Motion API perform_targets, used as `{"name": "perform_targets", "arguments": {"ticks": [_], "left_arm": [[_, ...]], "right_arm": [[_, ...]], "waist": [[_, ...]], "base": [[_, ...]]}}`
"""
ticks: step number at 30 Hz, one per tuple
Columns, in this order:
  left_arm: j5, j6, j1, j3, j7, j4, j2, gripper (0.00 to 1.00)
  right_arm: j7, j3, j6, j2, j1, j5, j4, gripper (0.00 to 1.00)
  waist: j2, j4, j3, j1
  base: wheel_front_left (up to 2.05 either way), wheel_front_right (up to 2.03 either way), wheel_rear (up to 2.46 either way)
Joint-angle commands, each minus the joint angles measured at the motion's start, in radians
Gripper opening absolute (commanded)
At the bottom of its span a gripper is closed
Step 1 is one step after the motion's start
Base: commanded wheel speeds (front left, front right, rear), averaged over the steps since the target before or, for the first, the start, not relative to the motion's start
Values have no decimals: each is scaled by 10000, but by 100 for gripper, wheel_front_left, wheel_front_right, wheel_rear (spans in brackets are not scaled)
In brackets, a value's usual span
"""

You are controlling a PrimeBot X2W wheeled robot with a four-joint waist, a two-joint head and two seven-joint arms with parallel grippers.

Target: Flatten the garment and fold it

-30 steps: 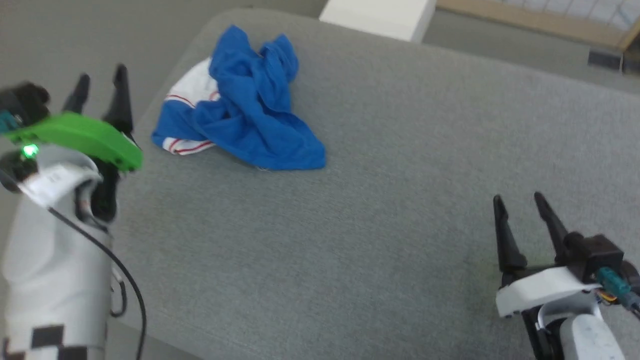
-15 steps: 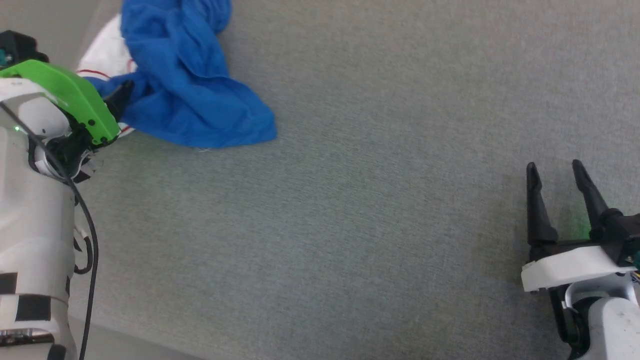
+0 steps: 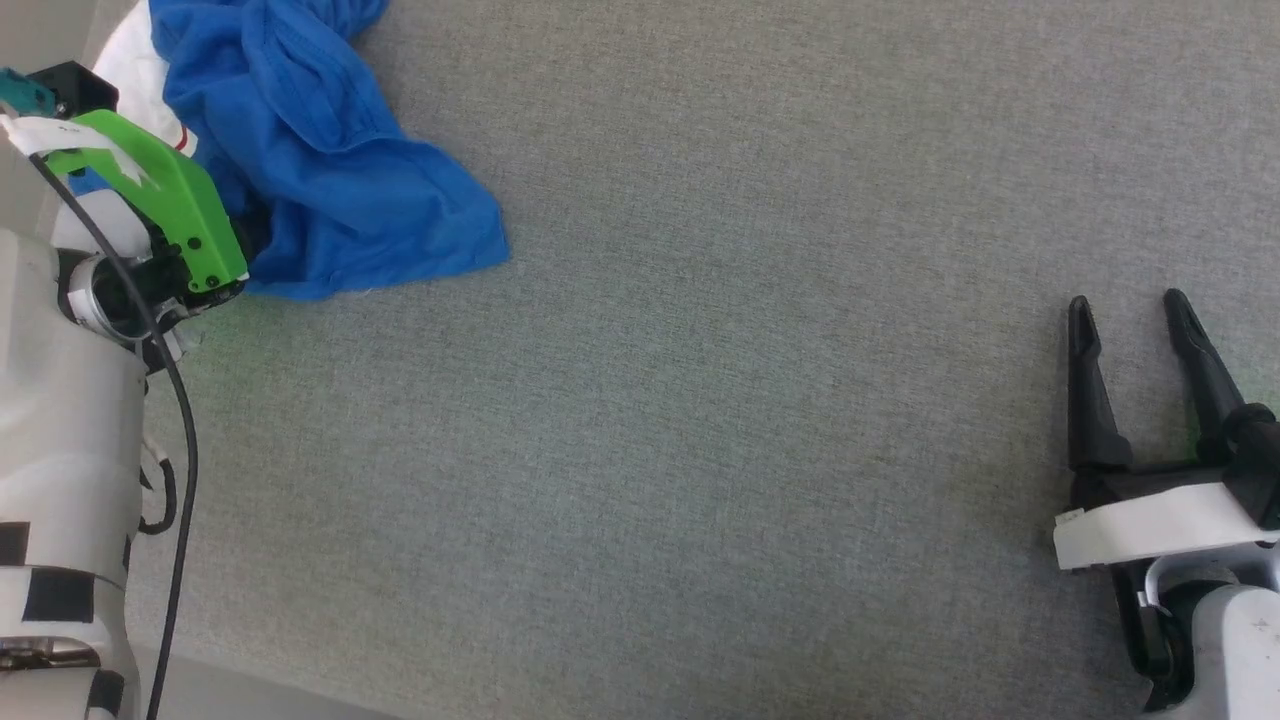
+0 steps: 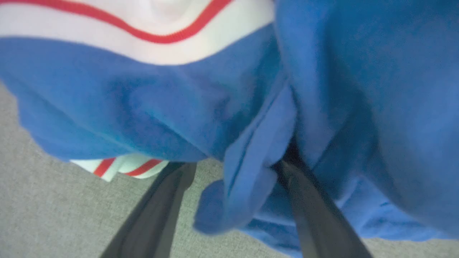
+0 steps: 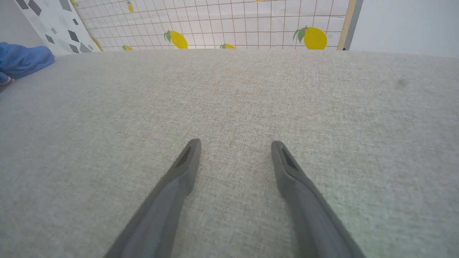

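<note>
The garment point(image 3: 320, 170) is a crumpled bright blue T-shirt lying at the upper left of the grey cushion, with a white sleeve at its far left. In the left wrist view the garment point(image 4: 358, 89) is close up, showing white trim with red stripes point(image 4: 161, 36). My left gripper point(image 3: 250, 228) has pushed into its near edge. Its fingers point(image 4: 161, 204) stand apart with a blue fold between them, and the tips are hidden in cloth. My right gripper point(image 3: 1127, 302) hovers open at the lower right, far from the shirt, with nothing between its fingers point(image 5: 179, 179). The garment point(image 5: 21, 61) also shows far left there.
The grey upholstered cushion point(image 3: 700, 420) spreads wide between the two arms. Its near edge runs along the lower left point(image 3: 230, 690). Beyond its far edge stands a tiled panel with lemon prints point(image 5: 229, 25).
The head camera has tilted down, so the whole picture shifted. My left gripper has advanced from beside the shirt into its near edge. The right gripper stays open and has come lower.
</note>
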Motion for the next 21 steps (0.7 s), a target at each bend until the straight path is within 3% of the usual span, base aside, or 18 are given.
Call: {"name": "perform_targets", "arguments": {"ticks": [1,11,21], "left_arm": [[20,-107,410,-216,-67,240,-392,0],[409,-118,278,-51,-2986,-547,-17,0],[571,-95,-696,194,-4800,-1038,359,0]], "right_arm": [[100,-94,-15,-47,-124,-43,215,100],[-32,-92,-15,-47,-41,103,615,100],[-528,128,-15,-47,165,602,1757,100]], "waist": [[-1,12,5,1],[-1,163,-692,1],[-1,154,-2351,1]], "base": [[0,0,0],[0,0,0],[0,0,0]]}}
